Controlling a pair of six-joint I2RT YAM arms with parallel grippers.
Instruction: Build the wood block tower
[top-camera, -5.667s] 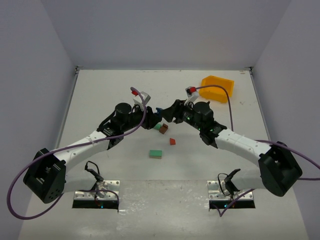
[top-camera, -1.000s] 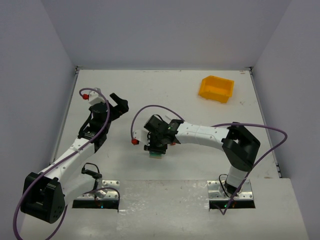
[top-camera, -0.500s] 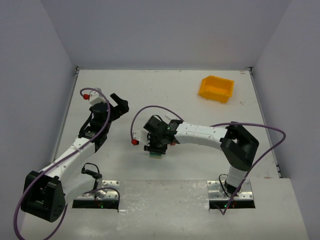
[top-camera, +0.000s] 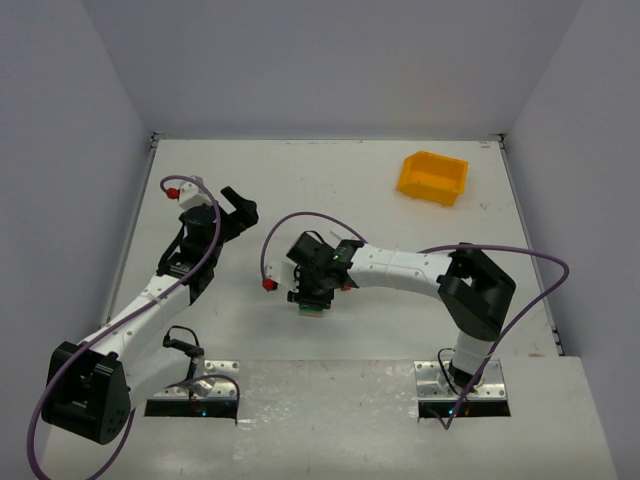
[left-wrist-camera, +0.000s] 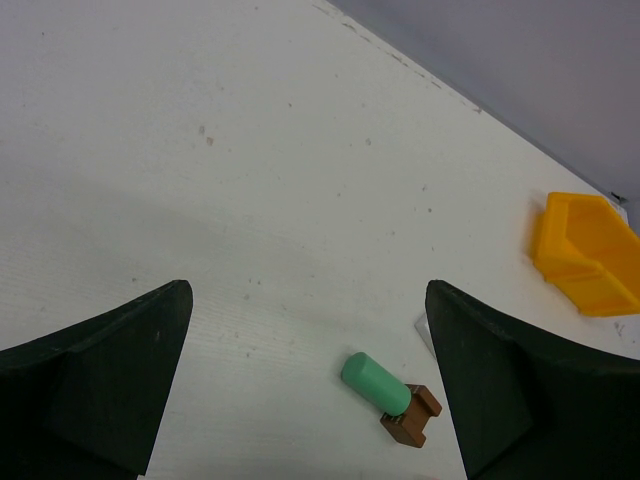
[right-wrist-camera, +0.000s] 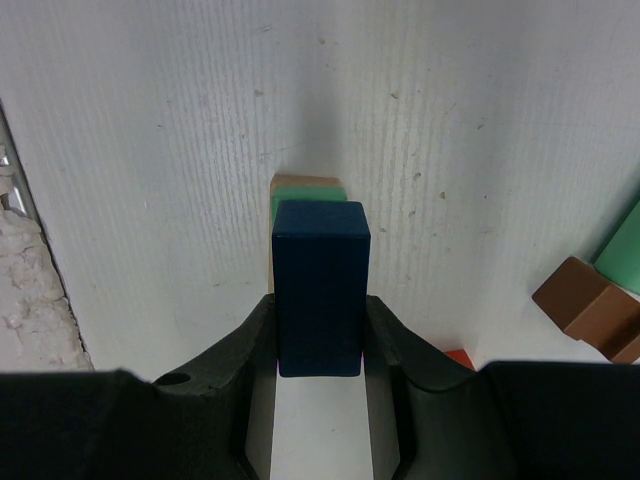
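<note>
White table (top-camera: 300, 180), yellow bin (top-camera: 432, 177), green cylinder (left-wrist-camera: 375, 382)

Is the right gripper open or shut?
Shut: the right gripper clamps the blue block, fingers pressing both its sides.

One blue block (right-wrist-camera: 320, 285), two green (right-wrist-camera: 300, 196) (left-wrist-camera: 375, 383), perhaps two brown (right-wrist-camera: 305, 181) (left-wrist-camera: 410, 415), one bin (top-camera: 432, 177)

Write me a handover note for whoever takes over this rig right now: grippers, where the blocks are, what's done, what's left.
The right gripper is shut on the blue block, over the stack.
The left gripper is open and empty, above bare table.
In the stack, a green block sits on a brown block; I cannot tell if blue touches it.
Loose beside it are a green cylinder, a notched brown piece and a red piece.
Done: two-block base.
Left: seat and release blue, then probably add the loose pieces.
</note>
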